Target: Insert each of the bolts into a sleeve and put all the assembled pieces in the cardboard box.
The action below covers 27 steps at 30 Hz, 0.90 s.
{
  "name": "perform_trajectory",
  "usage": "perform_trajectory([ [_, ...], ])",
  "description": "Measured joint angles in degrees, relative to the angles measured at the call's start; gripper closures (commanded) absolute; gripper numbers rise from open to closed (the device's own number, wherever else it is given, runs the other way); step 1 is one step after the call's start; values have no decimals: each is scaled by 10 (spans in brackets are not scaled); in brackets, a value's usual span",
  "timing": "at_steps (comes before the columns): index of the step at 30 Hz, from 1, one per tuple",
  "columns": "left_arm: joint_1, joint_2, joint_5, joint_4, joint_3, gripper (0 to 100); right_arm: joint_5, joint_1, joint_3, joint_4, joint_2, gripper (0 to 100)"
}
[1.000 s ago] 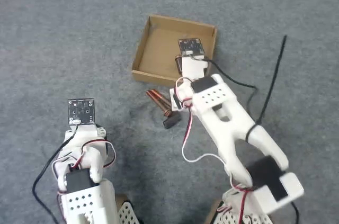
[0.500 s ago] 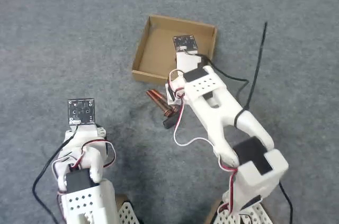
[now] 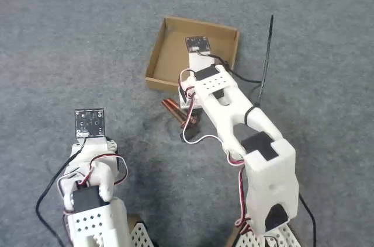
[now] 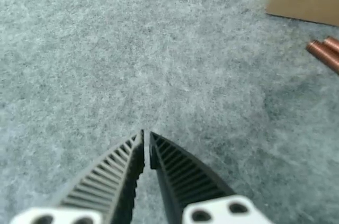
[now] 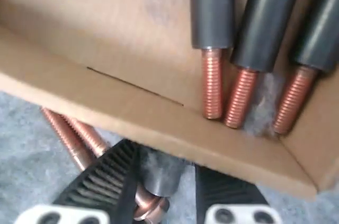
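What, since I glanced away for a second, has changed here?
The right arm swung left in the high view, covering the dark grey cylindrical sleeve, which its open right gripper now straddles. The brown cardboard box, loose copper threaded bolts and left gripper stayed put.

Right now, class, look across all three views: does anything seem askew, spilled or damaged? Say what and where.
Nothing looks damaged or spilled. Three assembled pieces lie side by side in the cardboard box. Two bare bolts lie on the carpet just outside its wall, and the right gripper straddles a sleeve there: unfinished work, no fault.
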Motion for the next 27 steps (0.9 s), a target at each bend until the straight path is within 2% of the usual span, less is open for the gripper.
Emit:
perform_trajectory([
  [7,0,0,0,0,0,988,0,0,-8,18,1,904],
  [11,0,0,0,0,0,988,0,0,-21,49,2,998],
  [27,0,0,0,0,0,988,0,53,-91,255,-29,991],
])
